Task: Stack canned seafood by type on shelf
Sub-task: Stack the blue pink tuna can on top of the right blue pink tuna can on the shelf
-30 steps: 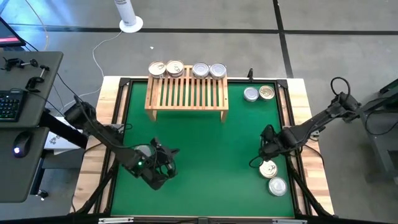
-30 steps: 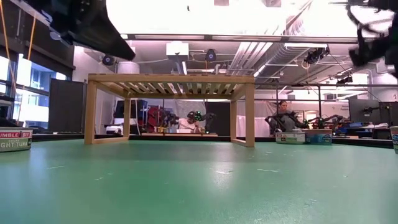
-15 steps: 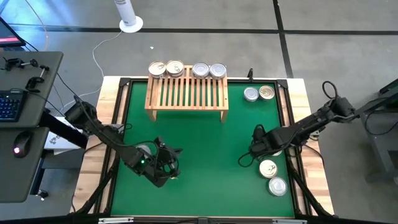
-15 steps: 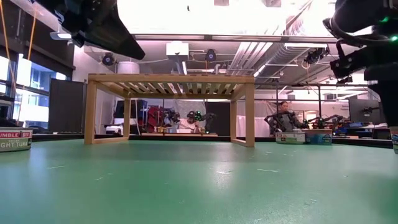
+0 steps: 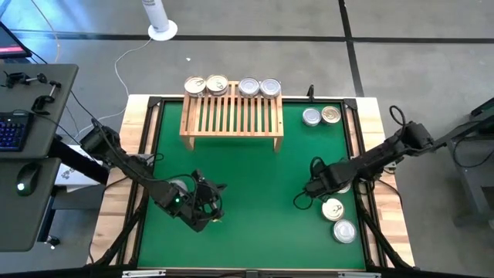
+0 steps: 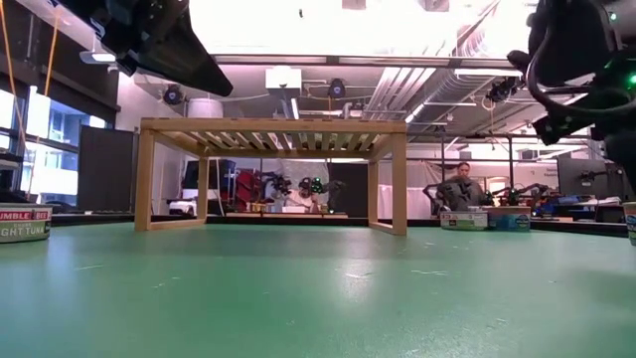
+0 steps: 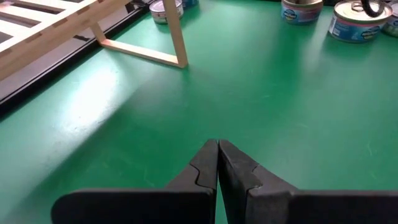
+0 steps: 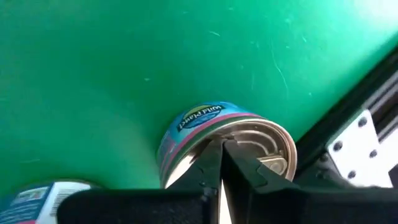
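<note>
Tins (image 5: 231, 86) sit four in a row on the shelf (image 5: 231, 117), well beyond my right gripper (image 5: 302, 197), whose fingers are pressed together above a gold-lidded tin (image 8: 227, 145). My left gripper (image 7: 217, 163) hovers over the mat (image 5: 255, 185), fingers together, empty.

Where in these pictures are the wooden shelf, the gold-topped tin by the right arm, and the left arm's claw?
shelf (image 5: 231, 117): high view, slatted top.
gold-topped tin (image 5: 333, 208): high view, lid centre.
left gripper (image 7: 217, 163): left wrist view, where the shut fingertips meet.
</note>
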Controlling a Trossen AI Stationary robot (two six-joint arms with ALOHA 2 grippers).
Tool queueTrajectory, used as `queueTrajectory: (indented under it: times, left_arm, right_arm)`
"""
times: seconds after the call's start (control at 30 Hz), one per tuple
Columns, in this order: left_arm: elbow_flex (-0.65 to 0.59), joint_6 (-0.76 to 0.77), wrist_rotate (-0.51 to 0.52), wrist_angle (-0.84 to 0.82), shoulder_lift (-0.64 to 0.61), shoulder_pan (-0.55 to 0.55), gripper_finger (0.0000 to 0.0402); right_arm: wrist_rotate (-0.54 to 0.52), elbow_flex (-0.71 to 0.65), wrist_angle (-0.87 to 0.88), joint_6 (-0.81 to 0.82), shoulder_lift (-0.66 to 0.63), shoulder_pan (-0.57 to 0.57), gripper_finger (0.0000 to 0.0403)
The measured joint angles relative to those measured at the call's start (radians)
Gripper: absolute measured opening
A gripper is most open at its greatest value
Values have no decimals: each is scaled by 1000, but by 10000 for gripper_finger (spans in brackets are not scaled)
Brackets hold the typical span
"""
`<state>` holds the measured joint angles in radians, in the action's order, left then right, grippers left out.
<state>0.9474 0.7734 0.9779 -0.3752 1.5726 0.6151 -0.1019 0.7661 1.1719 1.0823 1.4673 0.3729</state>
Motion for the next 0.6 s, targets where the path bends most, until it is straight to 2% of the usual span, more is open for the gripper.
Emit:
queueTrajectory:
  times: [0.23, 0.33, 0.43, 0.5, 0.6]
  left_arm:
    - [0, 0, 0, 2, 0, 0, 0]
    - [0, 0, 0, 4, 0, 0, 0]
    - [0, 0, 0, 5, 0, 0, 0]
    - [0, 0, -6, 5, 0, 0, 0]
    - [0, -2, -30, 4, -1, 0, 0]
  right_arm:
    - [-78, 149, -253, -131, 35, 0, 1]
    - [-73, 205, -534, -301, 32, 1, 3]
    - [-81, 243, -717, -522, 33, 16, 4]
    - [-136, 279, -747, -585, 31, 29, 5]
    - [-213, 316, -617, -577, 30, 51, 18]
